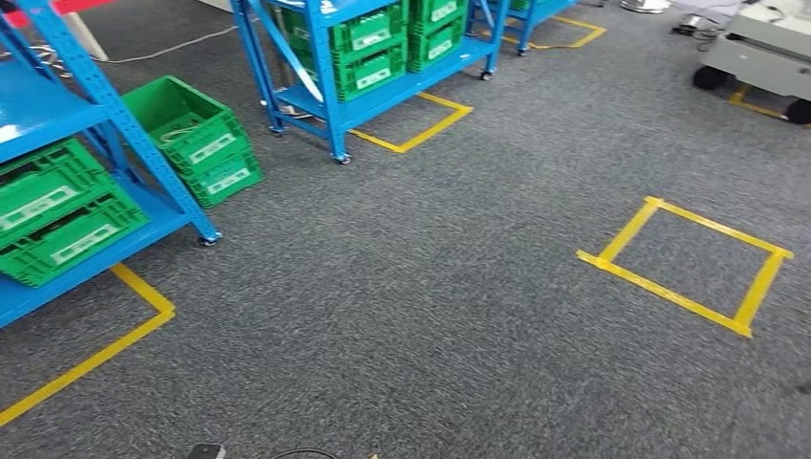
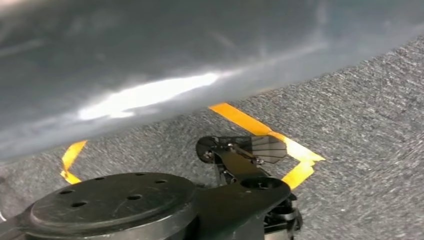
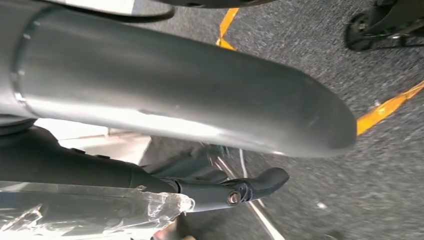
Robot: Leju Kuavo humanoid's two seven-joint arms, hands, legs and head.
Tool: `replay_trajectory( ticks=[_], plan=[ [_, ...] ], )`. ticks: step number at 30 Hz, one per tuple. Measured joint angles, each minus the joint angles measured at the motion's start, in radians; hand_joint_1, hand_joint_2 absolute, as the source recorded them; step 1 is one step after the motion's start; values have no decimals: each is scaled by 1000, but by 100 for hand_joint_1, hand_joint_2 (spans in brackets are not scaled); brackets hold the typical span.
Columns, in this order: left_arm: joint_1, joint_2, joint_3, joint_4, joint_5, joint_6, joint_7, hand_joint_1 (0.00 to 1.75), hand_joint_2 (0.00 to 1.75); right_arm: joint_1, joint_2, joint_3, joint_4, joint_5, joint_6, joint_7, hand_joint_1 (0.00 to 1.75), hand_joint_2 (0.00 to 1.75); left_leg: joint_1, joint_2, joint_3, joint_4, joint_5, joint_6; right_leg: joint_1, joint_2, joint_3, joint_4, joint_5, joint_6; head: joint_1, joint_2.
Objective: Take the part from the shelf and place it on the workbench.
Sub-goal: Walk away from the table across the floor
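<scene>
In the right wrist view my right hand [image 3: 175, 95] hangs over the grey carpet, its thick grey thumb lying across the picture and a dark finger [image 3: 235, 192] beneath it. A part wrapped in crinkled clear plastic [image 3: 95, 212] sits against the dark fingers and looks held. My left hand [image 2: 150, 65] is a blurred grey surface close to the left wrist camera; how its fingers lie cannot be made out. The head view looks down at the floor, with a blue shelf [image 1: 115, 124] at the left holding green crates [image 1: 57, 215].
A second blue shelf [image 1: 325, 86] on castors with green crates stands further back. Two stacked green crates [image 1: 196, 139] sit on the floor between the shelves. A yellow tape square [image 1: 684, 263] marks the carpet at the right. A white wheeled cart [image 1: 765, 48] stands at the far right.
</scene>
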Motion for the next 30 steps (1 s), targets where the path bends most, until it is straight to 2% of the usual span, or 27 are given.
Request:
replay_trajectory(
  ticks=[1,2,3,4,5,7,9,11,12,13,15,16,17,18,19,20,22,23,24,26,27,28,29,30],
  plan=[
    [-2,0,0,4,-5,5,0,0,0,2,-1,0,0,-3,-3,-1,0,0,0,-15,-1,0,1,2,-1,13,-34,67,-25,1,2,0],
    [-2,0,0,8,-10,11,0,0,0,3,-2,0,0,-5,-8,-1,0,0,0,-31,-1,0,1,3,-1,18,-59,110,-33,2,2,0],
    [-2,0,0,13,-13,17,0,0,0,5,-3,0,1,-6,-13,0,0,0,0,-47,0,1,1,3,-1,21,-68,118,-21,2,2,0],
    [-2,0,0,19,-15,22,0,0,0,6,-5,0,1,-7,-18,1,0,0,0,-63,1,1,2,2,-3,24,-58,85,9,2,2,0],
    [-3,0,0,23,-16,25,0,0,0,6,-7,0,1,-7,-23,2,0,0,1,-78,2,1,2,0,-5,35,-33,23,49,2,2,0],
    [-5,0,0,29,-18,28,0,0,0,6,-9,0,1,-8,-30,2,0,0,0,-105,0,5,3,-9,-14,89,20,-106,104,2,2,0],
    [-7,0,0,33,-20,30,0,0,0,4,-10,0,1,-8,-35,-5,0,0,1,-128,-7,4,7,-23,-18,121,43,-158,113,-3,3,0],
    [-6,2,0,36,-20,30,0,0,0,1,-10,-1,1,-8,-37,-5,0,0,5,-145,-14,1,13,-37,-16,99,49,-162,118,-16,3,0],
    [-6,2,0,37,-20,31,0,0,0,1,-11,-1,1,-8,-37,-2,0,0,4,-132,-19,9,7,-43,-16,85,50,-165,121,-23,0,0],
    [-7,2,0,39,-20,31,0,0,0,1,-11,-1,1,-7,-37,2,0,0,2,-107,-32,34,-11,-48,-17,70,51,-168,124,-29,-5,0],
    [-12,2,0,42,-20,31,1,0,0,4,-11,-1,1,-6,-36,5,0,0,-1,-42,-84,145,-78,-55,-15,37,51,-171,125,-37,-14,0],
    [-14,2,0,43,-20,31,1,0,0,6,-11,-1,1,-6,-36,5,0,0,0,-25,-115,213,-110,-57,-13,19,51,-171,124,-39,-16,0],
    [-15,2,0,44,-20,31,1,0,0,6,-11,-1,1,-6,-36,5,0,0,1,-17,-138,265,-128,-59,-12,2,50,-171,123,-40,-15,0],
    [-15,3,0,45,-19,31,1,0,0,6,-12,-1,1,-5,-36,6,0,0,1,-13,-143,282,-125,-60,-12,-14,51,-171,122,-40,-15,0],
    [-14,3,0,46,-18,31,2,0,0,5,-12,-1,1,-3,-36,6,0,0,2,-10,-129,260,-105,-59,-11,-28,52,-171,121,-40,-16,0],
    [-13,4,1,46,-16,31,2,0,0,4,-12,0,1,0,-36,7,0,0,2,0,-98,205,-72,-58,-11,-41,54,-171,120,-38,-16,0],
    [-15,6,1,47,-14,30,3,0,0,2,-12,3,1,4,-36,7,0,0,-2,49,-26,71,-18,-50,-7,-62,59,-170,114,-31,-17,0],
    [-17,7,1,48,-13,30,3,0,0,2,-12,4,1,4,-36,7,0,0,-4,68,-4,29,-7,-44,-2,-72,60,-169,111,-26,-16,0],
    [-18,7,1,48,-13,30,3,0,0,1,-12,6,1,5,-36,7,0,0,-6,77,5,8,-6,-38,1,-82,64,-170,107,-22,-15,0],
    [-16,7,1,49,-13,30,3,0,0,-3,-12,8,1,5,-36,7,0,0,-6,54,4,2,-7,-25,3,-100,72,-174,103,-13,-12,0],
    [-14,8,1,49,-13,30,3,0,0,-6,-12,9,0,5,-36,8,0,0,-4,43,5,0,-5,-19,1,-90,74,-170,97,-7,-10,0],
    [-13,8,1,49,-11,29,3,0,0,-7,-12,9,0,6,-36,9,0,0,-1,32,5,-2,-3,-13,-1,-67,67,-151,83,-3,-8,0],
    [-14,8,1,49,-9,27,3,0,0,-7,-12,10,0,8,-37,8,0,0,2,20,6,-3,-1,-7,-3,-36,49,-110,57,2,-5,0],
    [-15,8,2,49,-7,24,4,0,0,-7,-12,10,0,10,-39,7,0,0,2,8,5,-3,0,-3,-4,-5,20,-45,24,4,-2,0]
  ],
)
